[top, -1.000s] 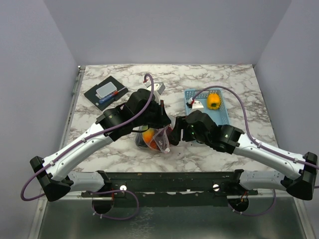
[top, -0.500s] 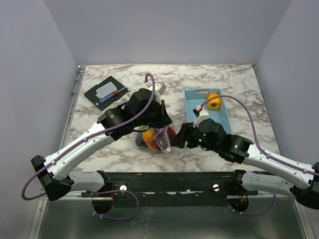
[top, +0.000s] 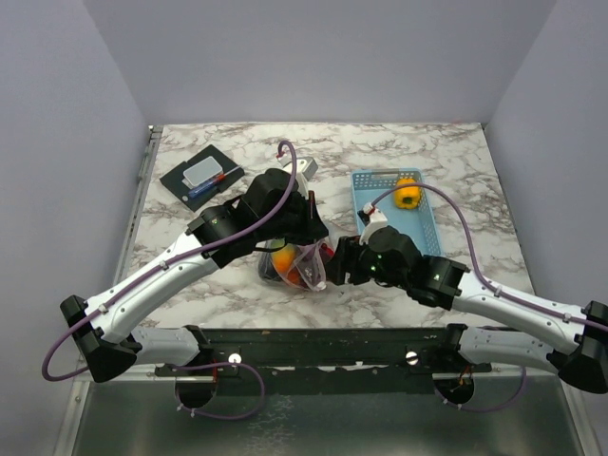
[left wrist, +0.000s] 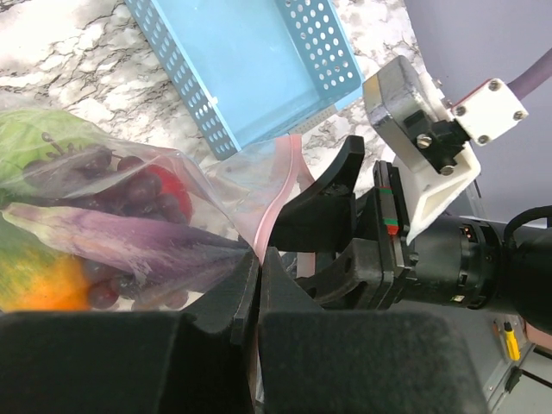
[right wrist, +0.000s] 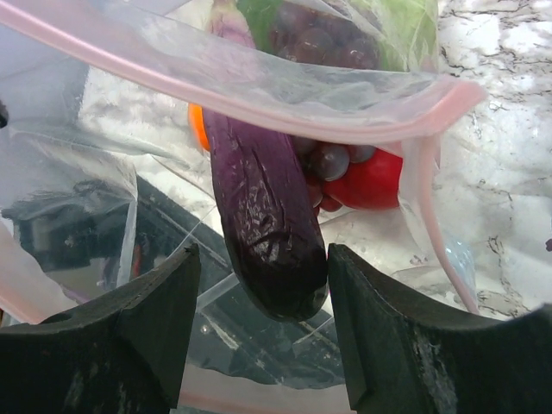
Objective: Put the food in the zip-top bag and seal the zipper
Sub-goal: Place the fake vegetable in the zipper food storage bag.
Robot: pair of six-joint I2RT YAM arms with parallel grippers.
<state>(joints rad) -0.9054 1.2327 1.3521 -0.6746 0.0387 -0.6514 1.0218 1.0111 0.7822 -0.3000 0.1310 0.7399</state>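
The zip-top bag (top: 290, 268) is found on the marble table (top: 456, 161), near the middle of its near half, between the two grippers and a little to the left of the light-blue slotted basket (top: 424, 224). It is made of clear, crinkled film. The pinkish-red zipper (right wrist: 259, 86) is seen unsealed, with one strip running across the right wrist view and the mouth gaping beneath it.

Inside the bag the following are noted:
- a purple eggplant (right wrist: 267, 216), its rounded end turned toward the mouth
- dark grapes (left wrist: 138, 185)
- a green cabbage (left wrist: 34, 138)
- a red tomato (right wrist: 375, 181)
- an orange pumpkin (left wrist: 39, 289)

The left gripper (left wrist: 257, 259) is clenched on the bag's film at the mouth edge, so that side is held lifted. The right gripper (right wrist: 261, 254) is presented at the mouth with its fingers spread. The eggplant's end shows between them in the right wrist view, but nothing is seen clamped, and contact with the eggplant cannot be told.

One yellow piece (top: 407, 195) is lying at the far end of the basket. A pale box (top: 201, 172) is lying on a dark flat pad (top: 180, 182) at the far left of the table.
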